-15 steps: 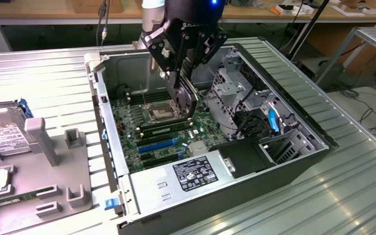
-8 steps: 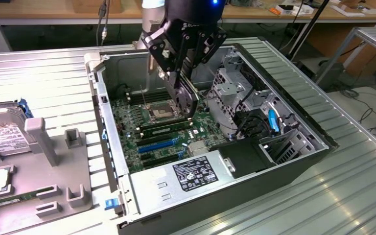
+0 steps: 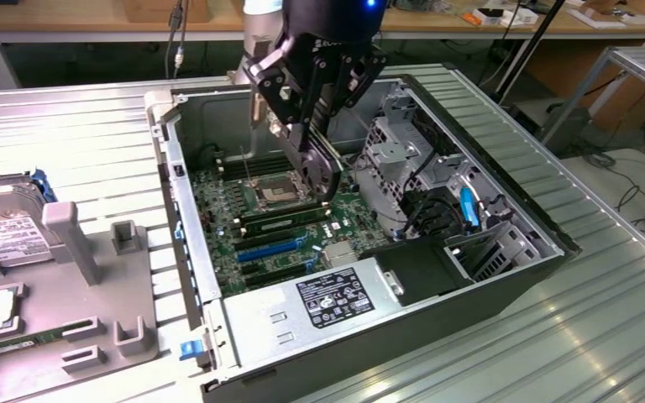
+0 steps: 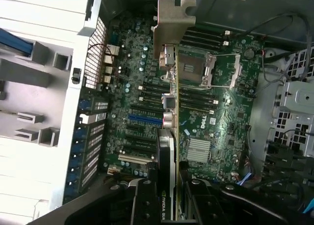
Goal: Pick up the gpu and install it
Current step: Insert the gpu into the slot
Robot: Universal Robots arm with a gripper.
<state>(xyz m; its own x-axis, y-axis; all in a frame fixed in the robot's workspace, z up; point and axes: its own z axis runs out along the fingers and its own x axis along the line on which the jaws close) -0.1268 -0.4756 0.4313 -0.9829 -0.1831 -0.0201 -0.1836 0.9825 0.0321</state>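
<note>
Installation stage: the gripper (image 4: 169,205), jaws partly closed on the gpu (image 4: 166,156), holds the card edge-on above the motherboard (image 4: 216,117) inside the open computer case (image 3: 502,277), not yet seated; seating would seemingly require aligning its edge with the blue expansion slot (image 4: 144,120).

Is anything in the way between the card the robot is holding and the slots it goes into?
Nothing I can see. The gripper holds the gpu over the open case, and the motherboard slots beneath, like the blue slot, look bare.
</note>
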